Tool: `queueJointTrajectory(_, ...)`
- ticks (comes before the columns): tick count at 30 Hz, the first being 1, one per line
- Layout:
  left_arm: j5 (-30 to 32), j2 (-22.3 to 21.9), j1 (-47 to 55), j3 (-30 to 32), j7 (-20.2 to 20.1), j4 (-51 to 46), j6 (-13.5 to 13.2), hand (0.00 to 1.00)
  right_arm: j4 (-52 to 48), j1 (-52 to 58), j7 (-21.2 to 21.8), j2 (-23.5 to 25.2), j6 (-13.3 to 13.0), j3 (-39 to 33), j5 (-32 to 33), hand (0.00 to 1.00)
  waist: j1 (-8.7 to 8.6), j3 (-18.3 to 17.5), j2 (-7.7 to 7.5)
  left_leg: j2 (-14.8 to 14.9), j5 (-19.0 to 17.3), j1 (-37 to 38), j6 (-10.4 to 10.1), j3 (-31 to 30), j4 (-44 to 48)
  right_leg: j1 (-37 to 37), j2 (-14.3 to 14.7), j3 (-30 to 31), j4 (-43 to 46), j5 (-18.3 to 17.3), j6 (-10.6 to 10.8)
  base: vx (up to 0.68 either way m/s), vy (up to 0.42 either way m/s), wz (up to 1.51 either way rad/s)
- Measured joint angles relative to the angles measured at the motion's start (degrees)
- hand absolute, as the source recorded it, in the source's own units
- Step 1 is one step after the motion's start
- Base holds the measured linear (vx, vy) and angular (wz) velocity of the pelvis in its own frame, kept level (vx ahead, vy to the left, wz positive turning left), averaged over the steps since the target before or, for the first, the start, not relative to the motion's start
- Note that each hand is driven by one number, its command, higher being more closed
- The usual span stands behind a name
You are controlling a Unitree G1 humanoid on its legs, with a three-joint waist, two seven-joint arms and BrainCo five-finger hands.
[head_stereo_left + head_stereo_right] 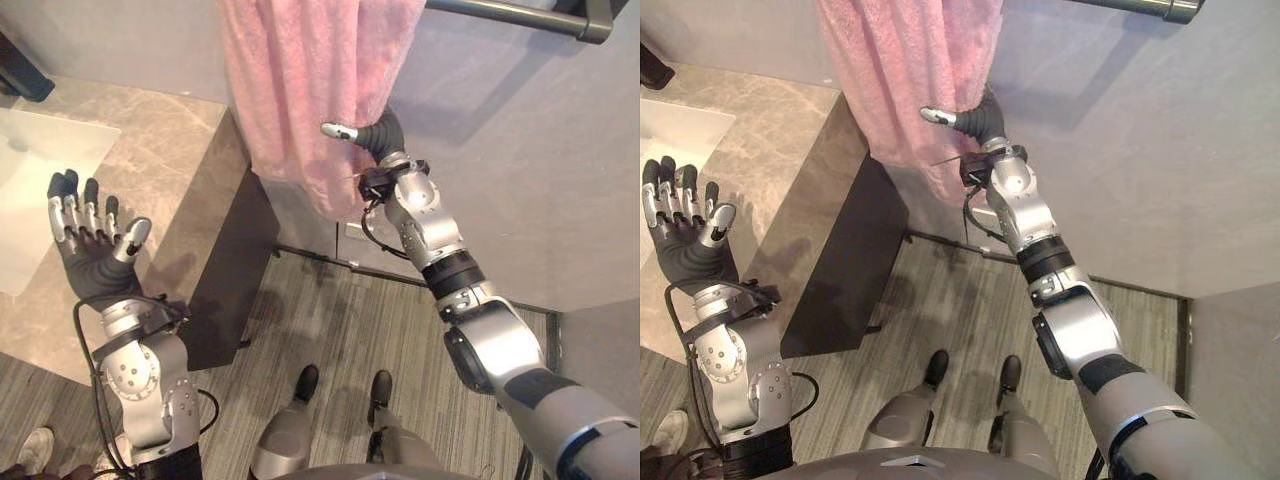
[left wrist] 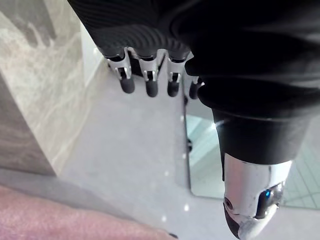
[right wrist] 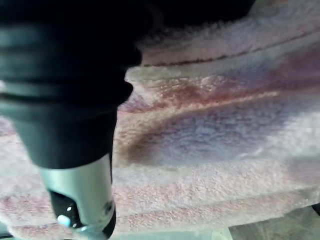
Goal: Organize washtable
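Currently the stone-patterned countertop (image 1: 150, 150) of the washtable runs along the robot's left side, with a white basin (image 1: 30, 180) set into it and a dark side panel facing the floor. Beside its far end, the pink towel (image 1: 300, 80) hangs in loose folds against the grey wall, next to a dark towel rail (image 1: 520, 15). Its upper edge lies beyond the frame, so support by the rail is a judgement only. Hanging is judged to be its storage position, and the reach suggests straightening or removal. The right hand (image 1: 372, 135) is extended up and forward to the towel's lower right edge, with the thumb (image 1: 338, 130) across the front of the cloth. The rest of the hand is buried in the folds, so a closed grasp cannot be confirmed. The left hand (image 1: 90, 255) is raised over the countertop edge, palm up, fingers straight and spread, holding nothing, apparently a standby pose.
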Motion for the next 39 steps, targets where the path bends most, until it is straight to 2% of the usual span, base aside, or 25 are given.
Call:
queueJointTrajectory(9,0.0,0.0,-0.1,0.0,0.2,0.0,-0.2,0.0,0.1,-0.9,-0.3,0.2,0.0,-0.1,-0.6,1.0,0.25,0.8,0.19,-0.2,0.0,0.0,0.0,0.4,0.0,-0.2,-0.2,0.3,0.0,0.0,0.0,0.0,0.003,-0.01)
queueJointTrajectory(19,0.0,0.0,-0.1,0.0,0.3,0.0,-0.2,0.0,-1.0,-0.6,-0.1,0.2,-0.1,0.0,-2.4,1.0,-0.23,1.7,0.44,-0.3,-0.1,0.8,0.1,2.3,0.1,-0.2,-0.2,1.9,0.0,0.1,0.2,-0.01,0.003,-0.08)
queueJointTrajectory(23,0.1,0.5,-0.2,0.0,0.3,1.1,-0.1,0.0,-8.1,4.7,0.3,-0.5,-0.2,-0.1,-2.8,1.0,-0.58,1.7,0.45,-0.4,-0.6,1.3,0.5,3.7,0.1,-0.2,-0.2,3.2,0.0,0.2,0.3,0.02,0.018,-0.17)
queueJointTrajectory(25,0.1,1.4,-0.9,-0.1,0.3,3.8,0.1,0.0,-11.9,7.4,1.0,-1.3,-0.2,-0.1,-2.7,1.0,-1.61,1.7,0.44,-0.6,-0.7,1.5,0.7,4.4,0.1,-0.3,-0.2,4.0,0.0,0.3,0.5,0.02,0.025,-0.19)
queueJointTrajectory(28,0.0,4.3,-2.3,-0.7,0.2,10.3,1.2,0.0,-16.4,11.1,1.7,-2.4,-0.2,0.0,-2.5,1.0,-1.78,1.7,0.42,-0.7,-2.5,1.3,0.8,6.3,2.5,-0.3,-0.1,6.1,0.0,0.5,0.7,0.01,0.009,-0.29)
queueJointTrajectory(33,0.1,6.1,-4.7,-0.8,0.4,14.6,2.3,0.0,-18.8,13.6,2.2,-3.5,-0.3,0.0,-1.9,1.0,-2.69,1.7,0.41,-0.5,-5.0,0.8,1.0,8.5,5.6,-0.3,0.3,8.6,0.0,0.8,0.7,0.01,0.002,-0.28)
queueJointTrajectory(34,0.1,6.9,-5.5,-0.9,0.4,15.5,2.4,0.0,-20.2,14.3,2.2,-3.8,-0.2,0.0,-1.8,1.0,-3.38,1.7,0.39,-0.4,-5.3,0.5,1.0,8.6,6.2,-0.3,0.4,8.7,0.0,0.8,0.7,0.01,-0.007,-0.1)
queueJointTrajectory(39,0.1,9.3,-9.3,-1.2,1.6,19.4,2.9,0.0,-23.0,16.4,2.2,-4.7,-0.3,-0.2,0.3,1.0,-3.87,1.6,0.33,-0.2,-6.2,0.0,0.9,9.9,7.6,-0.9,0.9,10.1,0.0,1.0,0.5,0.01,-0.008,-0.14)
